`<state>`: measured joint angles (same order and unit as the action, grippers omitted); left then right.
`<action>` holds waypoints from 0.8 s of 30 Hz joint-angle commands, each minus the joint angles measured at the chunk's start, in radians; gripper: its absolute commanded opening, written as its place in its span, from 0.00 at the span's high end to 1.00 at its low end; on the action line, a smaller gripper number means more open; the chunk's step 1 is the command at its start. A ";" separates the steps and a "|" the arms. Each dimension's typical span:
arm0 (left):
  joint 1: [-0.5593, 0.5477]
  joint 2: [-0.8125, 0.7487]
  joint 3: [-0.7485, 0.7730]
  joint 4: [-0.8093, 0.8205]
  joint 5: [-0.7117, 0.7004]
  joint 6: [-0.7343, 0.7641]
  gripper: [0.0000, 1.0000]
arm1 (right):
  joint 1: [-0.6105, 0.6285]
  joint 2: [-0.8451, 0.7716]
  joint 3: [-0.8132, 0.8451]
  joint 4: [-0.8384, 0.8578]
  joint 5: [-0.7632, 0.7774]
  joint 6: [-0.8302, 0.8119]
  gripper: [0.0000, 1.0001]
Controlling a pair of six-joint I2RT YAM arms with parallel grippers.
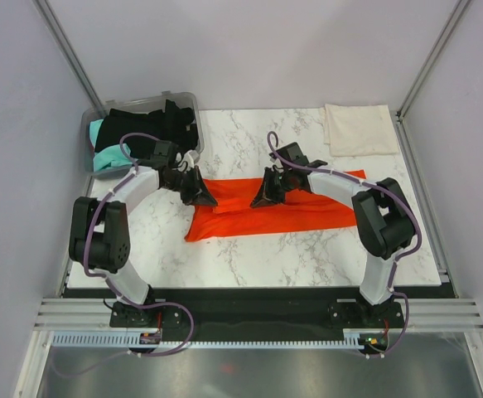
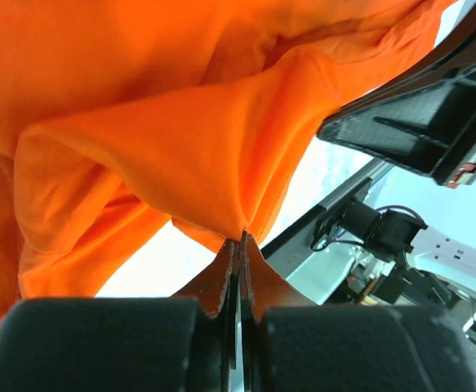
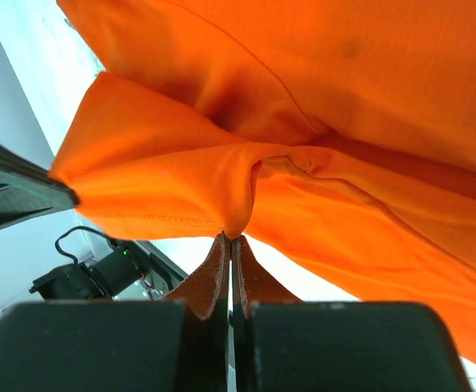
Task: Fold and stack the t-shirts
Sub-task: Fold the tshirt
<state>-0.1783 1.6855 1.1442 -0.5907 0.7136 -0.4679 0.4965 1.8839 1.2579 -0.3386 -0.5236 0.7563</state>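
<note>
Early going, you'd judge: your left tool point(image 1: 196, 191) and right tool point(image 1: 268, 196) each pinch the orange shirt point(image 1: 295, 214) shut-tight, mid-fold on the bench point(image 1: 249, 259) beneath them; cream shirt point(image 1: 359, 128) lies folded beyond the right tool, black shirts point(image 1: 146, 124) and teal shirt point(image 1: 104, 157) unfolded in the bin point(image 1: 86, 133) beyond the left tool.

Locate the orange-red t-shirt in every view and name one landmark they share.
Top external: the orange-red t-shirt lies across the middle of the table, pinched by the left gripper and the right gripper.
Left wrist: it fills the upper left, with a fold clamped at bottom centre.
Right wrist: it fills the top and right, with a fold clamped at bottom centre.
Shared landmark: the shirt's two pinched folds.
</note>
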 commanded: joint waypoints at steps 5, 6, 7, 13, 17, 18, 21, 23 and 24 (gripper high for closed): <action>0.026 -0.001 -0.018 -0.038 0.078 0.080 0.89 | 0.002 -0.005 -0.008 -0.028 -0.059 -0.003 1.00; 0.026 0.023 -0.015 -0.038 0.064 0.089 0.86 | 0.001 0.006 -0.003 -0.027 -0.058 -0.011 0.99; 0.026 0.032 -0.012 -0.032 0.052 0.098 0.77 | 0.002 0.020 0.000 -0.028 -0.052 -0.018 0.98; 0.030 -0.038 -0.055 0.122 -0.003 0.118 0.42 | 0.001 0.049 0.034 -0.027 -0.010 -0.089 0.77; 0.030 -0.130 -0.139 0.195 0.012 0.138 0.37 | 0.001 0.023 0.025 -0.022 0.005 -0.141 0.66; 0.030 -0.138 -0.152 0.204 0.004 0.146 0.37 | 0.001 0.017 0.018 -0.017 0.008 -0.153 0.64; 0.030 -0.132 -0.190 0.241 0.007 0.161 0.32 | 0.002 0.011 0.005 0.015 0.008 -0.176 0.59; 0.030 -0.113 -0.210 0.276 0.018 0.161 0.28 | 0.004 0.020 0.008 0.029 0.002 -0.181 0.57; 0.030 -0.095 -0.216 0.291 0.020 0.157 0.27 | 0.002 0.026 0.011 0.032 -0.001 -0.181 0.55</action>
<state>-0.1532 1.5730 0.9554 -0.3935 0.7162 -0.3607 0.4965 1.9305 1.2518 -0.3534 -0.5224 0.6189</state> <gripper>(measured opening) 0.720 0.438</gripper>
